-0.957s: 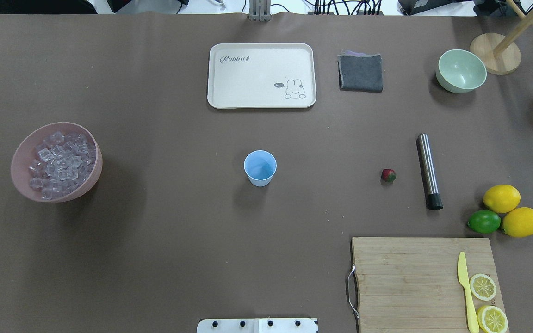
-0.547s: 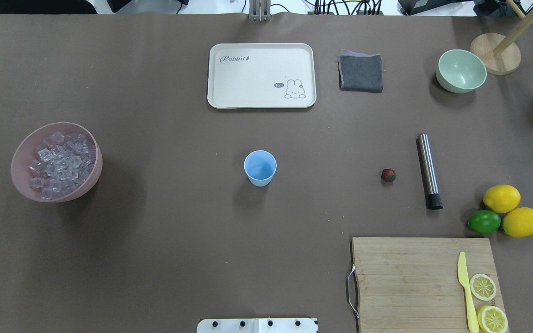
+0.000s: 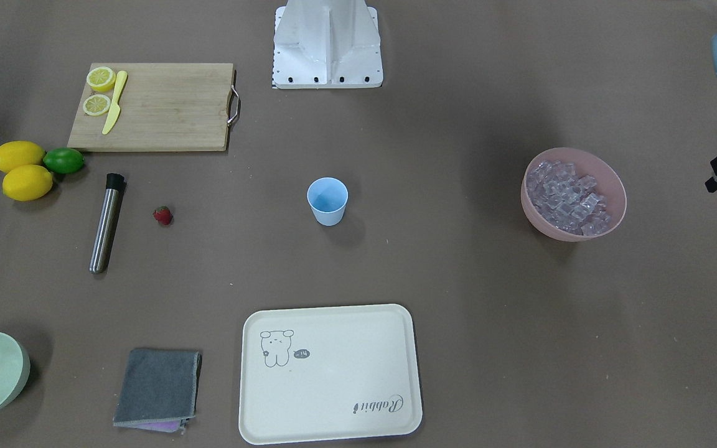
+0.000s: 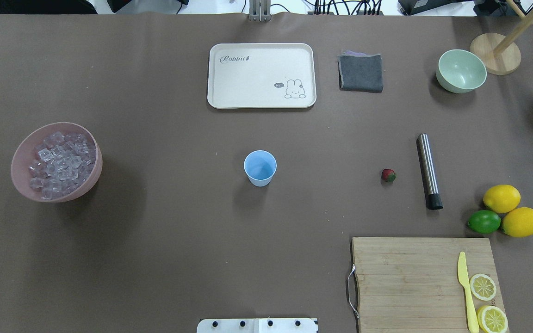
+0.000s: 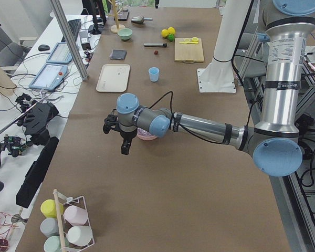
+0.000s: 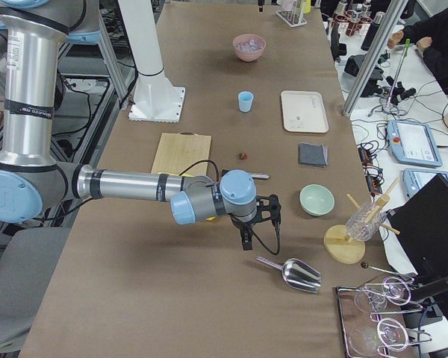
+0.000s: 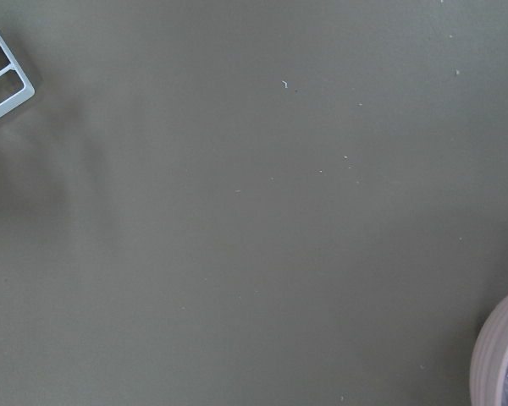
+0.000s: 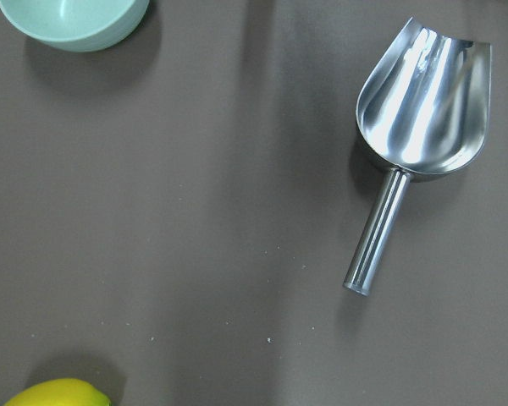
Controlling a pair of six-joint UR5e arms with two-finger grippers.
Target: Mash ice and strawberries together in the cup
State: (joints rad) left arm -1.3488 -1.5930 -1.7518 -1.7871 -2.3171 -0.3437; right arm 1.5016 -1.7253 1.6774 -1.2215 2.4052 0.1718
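The small red strawberry [image 4: 388,175] lies well right of your light blue tapered cup [image 4: 260,167]; clear ice cubes [image 4: 60,164] fill the pink bowl [image 4: 89,181] well left of it. You cannot tell whether the left gripper [image 5: 125,142] or the right gripper [image 6: 246,237] is clenched.

A matt brown paper-like table cover [image 4: 164,259] is seen. A mirror polish is shown by the silver metal scoop [image 8: 423,93], and a brushed sheen by the steel cylindrical rod [image 4: 427,166]. Bare grained wood is presented by the rectangular cutting board [image 4: 405,277], soft cloth by the folded grey square [image 4: 361,73], smooth matt plastic by the small light blue cup [image 4: 260,169], and a glassy look by the clear ice cubes [image 4: 60,164].
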